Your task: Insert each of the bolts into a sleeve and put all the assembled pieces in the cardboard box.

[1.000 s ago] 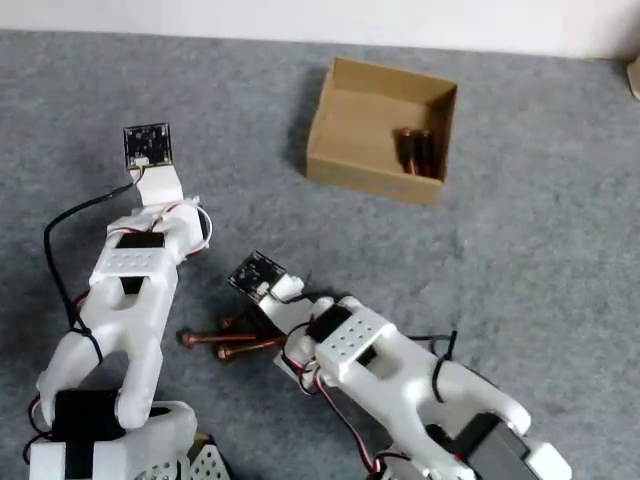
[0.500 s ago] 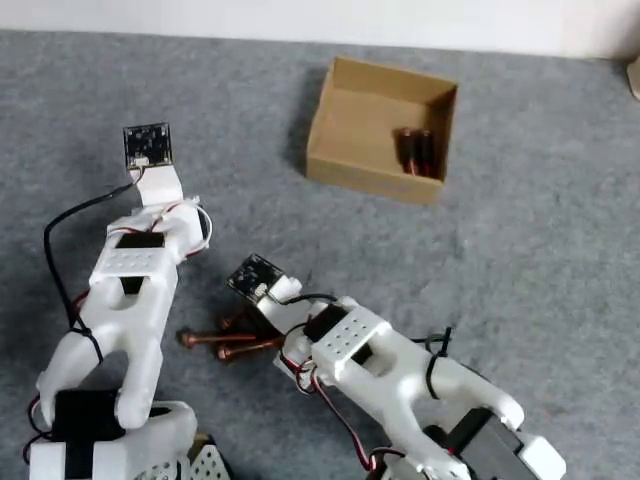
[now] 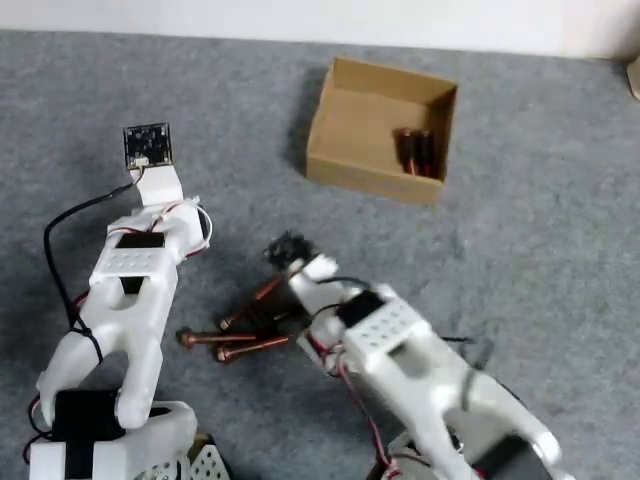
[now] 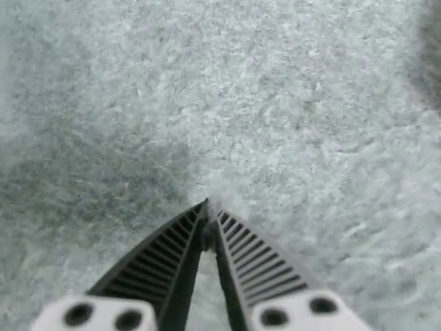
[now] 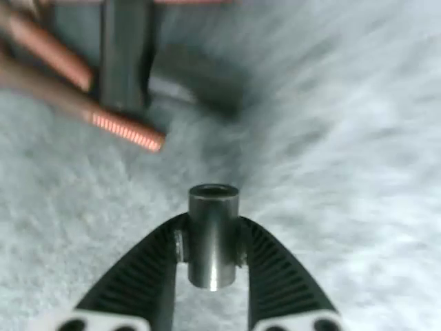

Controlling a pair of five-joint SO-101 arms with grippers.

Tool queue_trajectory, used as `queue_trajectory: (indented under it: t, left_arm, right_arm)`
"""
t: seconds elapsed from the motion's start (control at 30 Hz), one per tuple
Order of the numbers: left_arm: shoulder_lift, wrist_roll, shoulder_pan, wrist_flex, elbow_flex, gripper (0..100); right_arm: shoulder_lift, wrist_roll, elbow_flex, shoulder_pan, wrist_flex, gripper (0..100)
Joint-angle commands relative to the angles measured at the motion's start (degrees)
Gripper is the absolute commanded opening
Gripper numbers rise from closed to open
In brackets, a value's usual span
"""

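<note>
My right gripper (image 5: 212, 226) is clamped on a dark metal sleeve (image 5: 212, 207) — its open end faces away from my wrist, and it sits squarely between both fingers. Just beyond it on the grey carpet (image 5: 358, 138) lie copper bolts (image 5: 124, 129), one threaded tip nearest me, with a second dark sleeve (image 5: 124, 55) beside them. From above, three of these bolts lie in a loose cluster between my two arms. My left gripper (image 4: 207, 210) is pressed closed on nothing, tips meeting above bare carpet. The cardboard box (image 3: 365, 175) stands well apart at the far side — inside, toward its right wall, sit what look like two assembled pieces (image 3: 417, 150).
</note>
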Motion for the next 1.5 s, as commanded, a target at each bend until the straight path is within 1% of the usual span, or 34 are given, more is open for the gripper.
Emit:
queue_trajectory:
  t: [0.0,0.07,0.13,0.2,0.23,0.3,0.4,0.43,0.5,0.6,0.7,0.8,0.87,0.97,1.03,1.1,1.23,1.3,1.47]
  left_arm:
    - [-0.66,10.64,-0.48,3.60,-4.97,1]
    - [-1.36,16.18,0.84,14.42,-11.47,3]
    - [-2.68,21.10,2.86,29.10,-18.59,4]
    - [-3.65,22.68,3.56,41.23,-23.16,3]
    - [-4.09,22.59,3.82,45.89,-24.84,2]
    - [-4.97,22.86,5.05,51.69,-26.95,0]
    - [-6.20,23.21,5.32,58.11,-26.33,1]
    - [-6.64,24.79,5.23,59.60,-25.80,1]
    - [-7.16,30.59,5.41,61.71,-24.84,1]
    - [-7.34,37.71,5.67,62.59,-23.16,1]
    - [-7.08,38.95,8.31,62.95,-21.67,1]
    - [-6.99,38.95,12.62,62.42,-17.54,2]
    - [-6.99,39.56,14.99,60.22,-14.46,7]
    - [-6.99,44.22,17.01,55.38,-9.71,20]
    - [-6.99,46.07,17.89,53.19,-7.60,28]
    - [-6.99,46.51,18.15,52.04,-6.46,32]
    - [-6.90,46.51,17.89,51.25,-5.05,30]
    - [-6.90,46.51,17.89,49.41,-3.65,28]
    - [-6.90,47.47,17.98,39.82,2.77,26]
  right_arm:
    - [-13.67,-0.09,0.92,4.79,3.74,0.5]
    - [-20.26,-0.09,3.91,6.37,4.09,0.5]
    - [-25.36,1.58,6.81,8.22,4.09,0.5]
    - [-29.32,3.34,8.57,10.33,4.26,0.5]
    - [-30.90,3.60,9.36,11.74,4.26,0.5]
    - [-32.75,3.52,10.24,13.32,4.09,0.5]
    - [-32.57,3.52,10.24,13.32,4.18,0.5]
    - [-32.13,3.52,10.24,13.32,4.18,0.5]
    - [-31.25,3.52,10.24,13.49,4.00,0.5]
    - [-29.85,3.52,10.24,13.49,3.91,0.5]
    - [-28.70,3.52,10.33,13.49,3.91,0.5]
    - [-28.00,3.60,10.42,13.49,3.30,0.5]
    - [-27.74,3.78,11.56,13.49,1.71,0.5]
    - [-27.56,3.87,13.67,13.49,-1.19,0.5]
    - [-27.56,3.87,13.93,13.49,-1.45,0.5]
    - [-27.56,3.87,14.02,13.49,-1.45,0.5]
    - [-27.56,3.87,14.11,13.49,-1.54,0.5]
    - [-27.56,3.87,14.11,13.49,-1.63,0.5]
    - [-27.56,3.87,14.11,13.49,-1.63,0.5]
